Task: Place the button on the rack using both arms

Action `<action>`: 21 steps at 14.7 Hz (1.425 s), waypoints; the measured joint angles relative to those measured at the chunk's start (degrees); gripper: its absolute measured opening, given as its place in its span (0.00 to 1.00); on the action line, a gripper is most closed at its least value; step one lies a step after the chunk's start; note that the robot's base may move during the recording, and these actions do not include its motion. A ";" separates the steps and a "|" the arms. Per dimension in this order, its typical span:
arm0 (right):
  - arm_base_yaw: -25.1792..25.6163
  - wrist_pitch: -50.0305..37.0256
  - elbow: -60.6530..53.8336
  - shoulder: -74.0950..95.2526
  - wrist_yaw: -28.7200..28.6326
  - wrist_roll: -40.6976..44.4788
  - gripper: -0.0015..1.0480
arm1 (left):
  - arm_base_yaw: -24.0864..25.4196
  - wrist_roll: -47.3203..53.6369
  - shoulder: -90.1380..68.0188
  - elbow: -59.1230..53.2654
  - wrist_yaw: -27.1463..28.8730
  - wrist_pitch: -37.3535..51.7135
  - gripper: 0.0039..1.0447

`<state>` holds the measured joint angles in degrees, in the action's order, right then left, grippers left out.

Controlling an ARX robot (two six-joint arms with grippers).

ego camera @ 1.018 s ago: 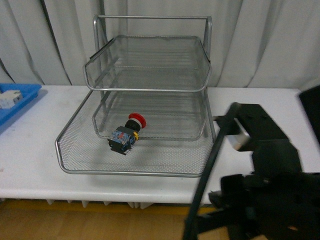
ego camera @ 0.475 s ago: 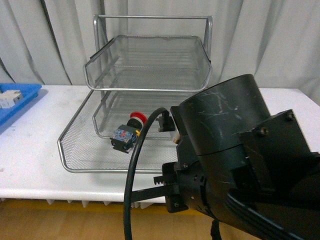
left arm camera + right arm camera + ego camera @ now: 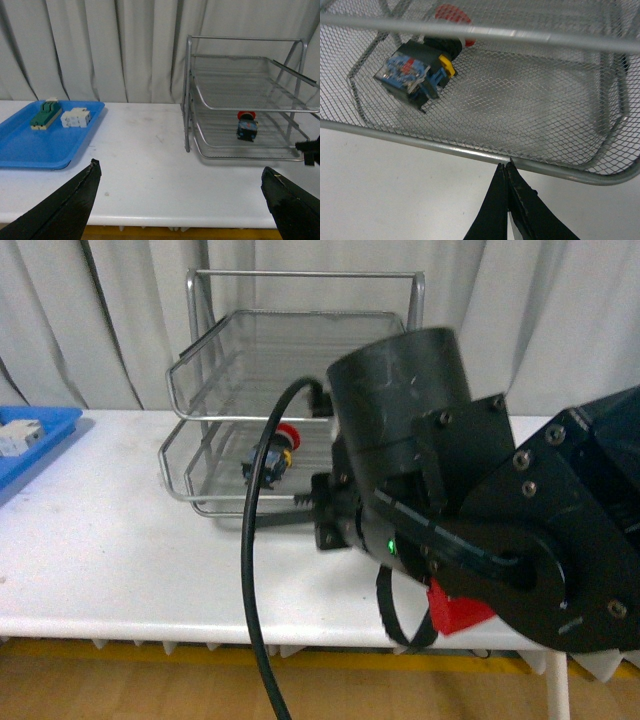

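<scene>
I see the button [image 3: 420,65] lying on its side in the rack's [image 3: 240,107] bottom tier. Right gripper [image 3: 506,172] fingers pressed together, empty, at the rack's near rim. Left gripper [image 3: 182,202] spread wide, empty.

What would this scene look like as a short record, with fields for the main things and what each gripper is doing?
button: lying in the rack's bottom tier
rack: silver wire mesh, on the white table
blue tray: holds a green switch and a white part
left gripper: open, empty
right gripper: shut, tips at the rack's front rim
</scene>
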<state>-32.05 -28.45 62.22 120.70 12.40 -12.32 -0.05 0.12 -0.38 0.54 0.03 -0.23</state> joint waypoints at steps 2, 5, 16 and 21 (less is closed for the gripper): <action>1.57 0.13 4.24 1.53 0.70 1.49 0.02 | 0.00 0.00 0.00 0.00 0.00 0.04 0.94; 2.93 0.70 8.07 5.95 1.29 2.16 0.02 | 0.00 0.00 0.00 0.00 0.00 0.02 0.94; 10.36 -35.32 -36.44 -31.54 2.16 3.02 0.09 | 0.00 0.00 0.00 0.00 0.07 0.02 0.94; 19.10 -33.81 -53.27 -49.22 0.77 11.45 0.02 | 0.00 0.00 0.00 0.00 0.00 0.02 0.94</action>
<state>-12.95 -62.26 8.95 71.48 13.17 -0.86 -0.05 0.12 -0.38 0.54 0.03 -0.21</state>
